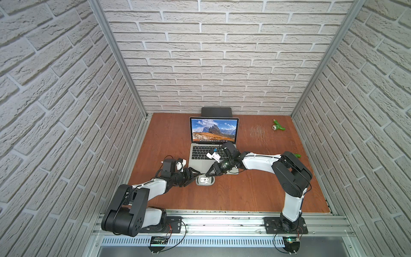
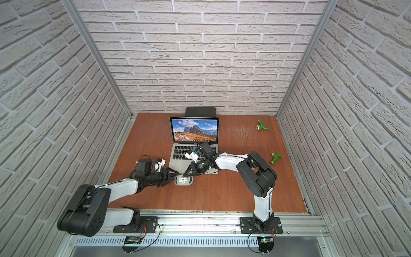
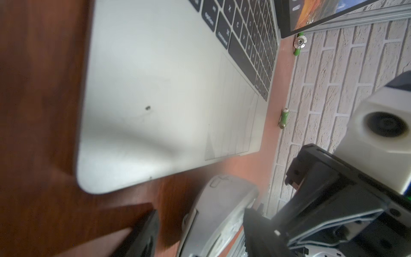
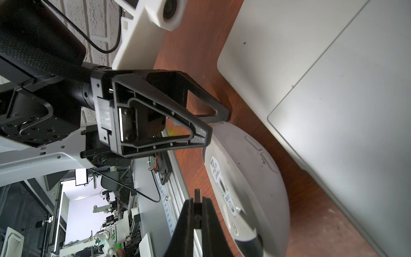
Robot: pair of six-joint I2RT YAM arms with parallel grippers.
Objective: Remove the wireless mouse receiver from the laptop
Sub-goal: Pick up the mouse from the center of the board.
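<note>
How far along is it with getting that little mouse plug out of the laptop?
Done, it seems: the wireless mouse receiver is pinched in the shut right gripper, clear of the laptop. In hand: it hangs beside the upturned mouse, which the open left gripper straddles. Remaining: probably only to put it down.

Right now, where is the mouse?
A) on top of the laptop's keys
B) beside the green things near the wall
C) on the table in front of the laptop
C: in a top view the mouse lies on the table, just in front of the laptop.
</note>
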